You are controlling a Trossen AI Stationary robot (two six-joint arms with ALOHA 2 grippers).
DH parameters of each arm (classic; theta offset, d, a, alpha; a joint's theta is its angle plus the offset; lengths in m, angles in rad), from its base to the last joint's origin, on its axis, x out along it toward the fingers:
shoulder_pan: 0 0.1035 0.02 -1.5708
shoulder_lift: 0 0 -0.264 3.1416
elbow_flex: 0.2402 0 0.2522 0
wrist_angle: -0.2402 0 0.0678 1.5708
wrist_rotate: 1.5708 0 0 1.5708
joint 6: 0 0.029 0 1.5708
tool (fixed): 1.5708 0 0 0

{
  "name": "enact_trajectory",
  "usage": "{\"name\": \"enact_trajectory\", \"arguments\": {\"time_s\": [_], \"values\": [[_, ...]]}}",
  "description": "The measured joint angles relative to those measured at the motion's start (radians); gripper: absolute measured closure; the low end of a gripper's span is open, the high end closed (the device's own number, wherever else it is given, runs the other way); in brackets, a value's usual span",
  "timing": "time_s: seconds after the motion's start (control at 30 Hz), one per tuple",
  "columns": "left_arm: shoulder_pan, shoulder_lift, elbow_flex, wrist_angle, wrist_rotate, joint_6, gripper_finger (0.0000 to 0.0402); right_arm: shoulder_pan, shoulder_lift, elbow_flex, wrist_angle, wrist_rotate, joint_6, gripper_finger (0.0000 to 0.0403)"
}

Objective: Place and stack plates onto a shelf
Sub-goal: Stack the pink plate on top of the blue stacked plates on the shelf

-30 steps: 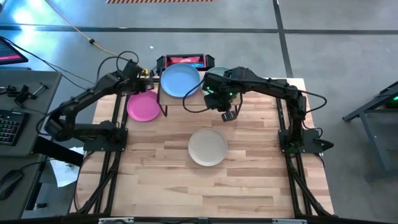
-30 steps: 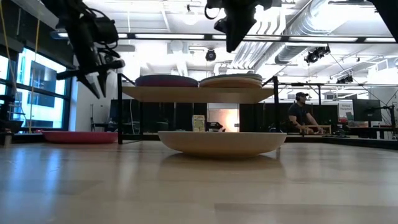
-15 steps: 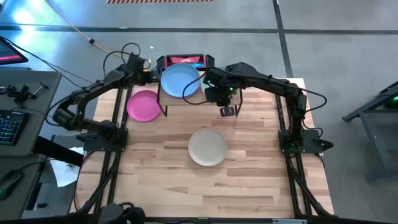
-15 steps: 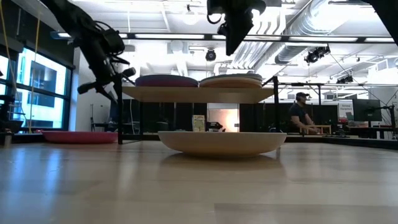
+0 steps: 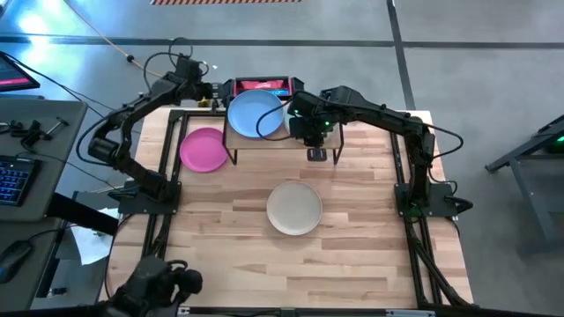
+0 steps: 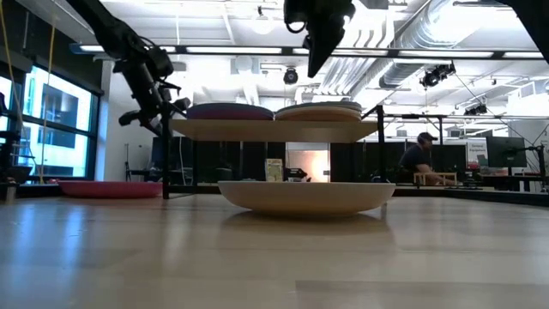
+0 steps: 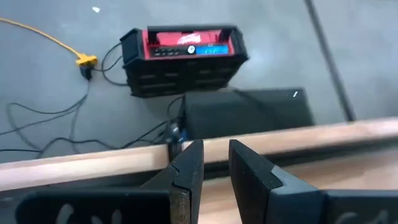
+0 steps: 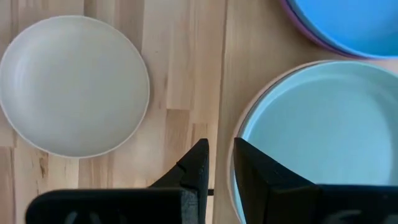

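Note:
The shelf stands at the table's far edge and carries two stacks. A blue plate tops the left stack, with a purple rim under it. A teal plate tops the right stack. A pink plate lies on the table left of the shelf. A cream plate lies near the table's middle. My right gripper hovers slightly open above the near edge of the teal plate, pointing down. My left gripper hangs slightly open in the air over the table's far edge, left of the shelf.
A red-and-black box and a black case sit on the floor just beyond the far edge, with cables and a yellow cord. A person is far behind the table. Bare wood stretches across the near half of the tabletop.
My left gripper has swung from over the pink plate's far side toward the table's far edge, and its arm has stretched out that way. My right gripper has crept a little toward the far edge above the right stack. The plates have not moved.

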Motion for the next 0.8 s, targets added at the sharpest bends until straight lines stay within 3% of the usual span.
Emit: {"name": "enact_trajectory", "arguments": {"time_s": [0.43,0.8], "values": [[0.021,0.003,0.01,-0.092,-0.019,0.246,0.0335,-0.002,0.0,0.0,0.069,0.028,0.023,0.0348],[0.005,0.001,0.01,-0.144,-0.035,0.591,0.0335,-0.002,0.0,0.0,0.069,0.028,0.023,0.0348]]}}
